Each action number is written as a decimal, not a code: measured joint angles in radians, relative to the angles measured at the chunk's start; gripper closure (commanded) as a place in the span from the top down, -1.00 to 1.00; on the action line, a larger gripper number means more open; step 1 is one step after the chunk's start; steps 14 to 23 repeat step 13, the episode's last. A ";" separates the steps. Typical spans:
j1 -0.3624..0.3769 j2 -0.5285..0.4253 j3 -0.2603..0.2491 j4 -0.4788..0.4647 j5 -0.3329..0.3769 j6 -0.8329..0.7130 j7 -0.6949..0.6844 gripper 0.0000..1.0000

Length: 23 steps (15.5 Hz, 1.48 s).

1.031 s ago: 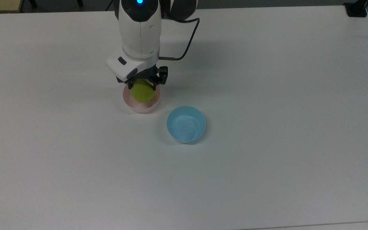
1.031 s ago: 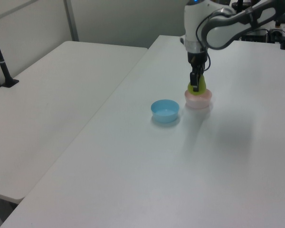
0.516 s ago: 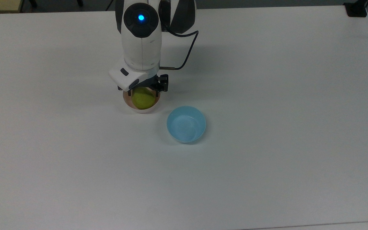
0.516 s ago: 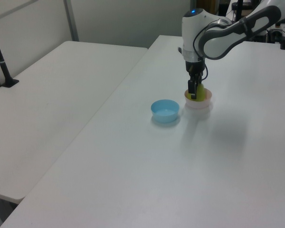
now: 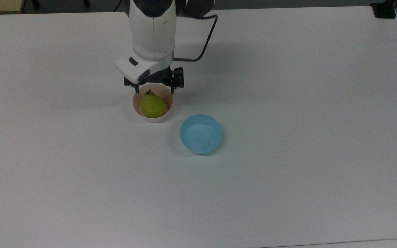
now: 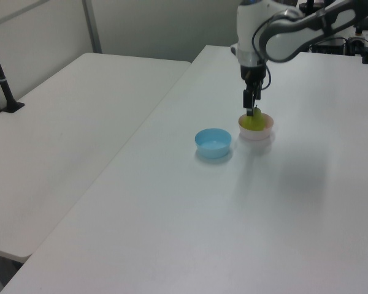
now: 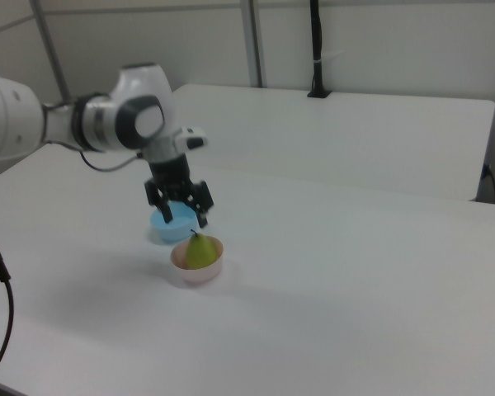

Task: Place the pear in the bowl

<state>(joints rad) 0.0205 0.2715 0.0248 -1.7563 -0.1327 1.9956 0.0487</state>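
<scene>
Since a second ago the hand point(image 5: 154, 90) has let go and risen; its fingers stand apart, empty, above the pear point(image 5: 153, 105). The pear sits in the pink bowl point(image 5: 136, 106), toward the tabletop's point(image 5: 288, 172) far edge, beside a blue bowl point(image 5: 201, 133). The bowl wall hides the pear's base.

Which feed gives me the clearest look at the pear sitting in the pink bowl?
The top view: the pear sits whole inside the pink bowl, stem visible, with the open end effector just clear of it. The right view shows the pear upright from the side, lower half behind the rim. The left view shows it partly behind the end effector.
</scene>
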 measured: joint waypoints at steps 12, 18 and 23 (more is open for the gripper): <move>0.040 -0.305 -0.004 0.076 0.067 -0.337 0.015 1.00; 0.039 -0.316 -0.005 0.075 0.068 -0.343 0.015 1.00; 0.039 -0.316 -0.005 0.075 0.068 -0.343 0.015 1.00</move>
